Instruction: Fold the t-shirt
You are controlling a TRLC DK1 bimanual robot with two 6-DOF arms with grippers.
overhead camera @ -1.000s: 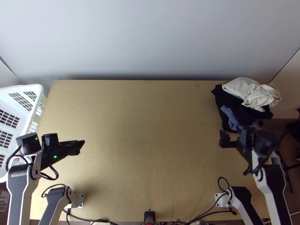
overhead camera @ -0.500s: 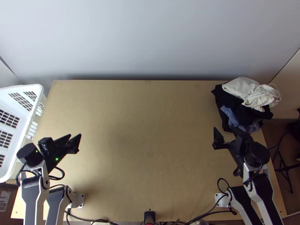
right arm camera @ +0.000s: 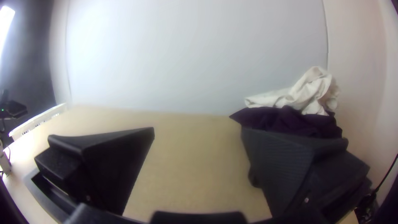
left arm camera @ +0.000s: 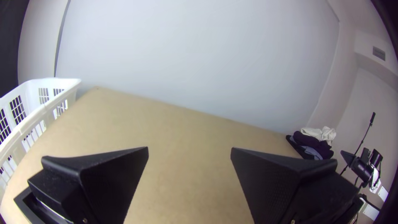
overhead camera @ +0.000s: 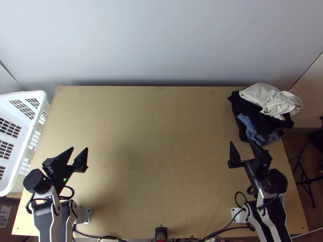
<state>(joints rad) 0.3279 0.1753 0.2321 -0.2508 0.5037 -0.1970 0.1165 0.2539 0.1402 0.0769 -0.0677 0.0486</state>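
From where I stand, the black two-finger left gripper (overhead camera: 80, 148) is released: fingers parted, nothing held. The black two-finger right gripper (overhead camera: 240, 141) is in the same state. Both stand over the light wooden table (overhead camera: 157, 161). The white plastic lattice basket (left arm camera: 45, 108) is located outboard of the left gripper.

Beyond the right gripper and slightly outboard is the bunched pile of garments: blue-grey cloth (overhead camera: 252, 131) lowest toward the gripper, dark cloth (overhead camera: 242, 109) in the middle, off-white cloth (overhead camera: 278, 101) on top. The t-shirt is presumably one of these; I cannot tell which.

Progress: start stage, as I judge it. No fold is made. Remaining operations: pick, spread, fold, set down.

Markings: the white paper label (overhead camera: 5, 214), outboard of the left gripper and nearer, carries print too small to read. No brand is identifiable.
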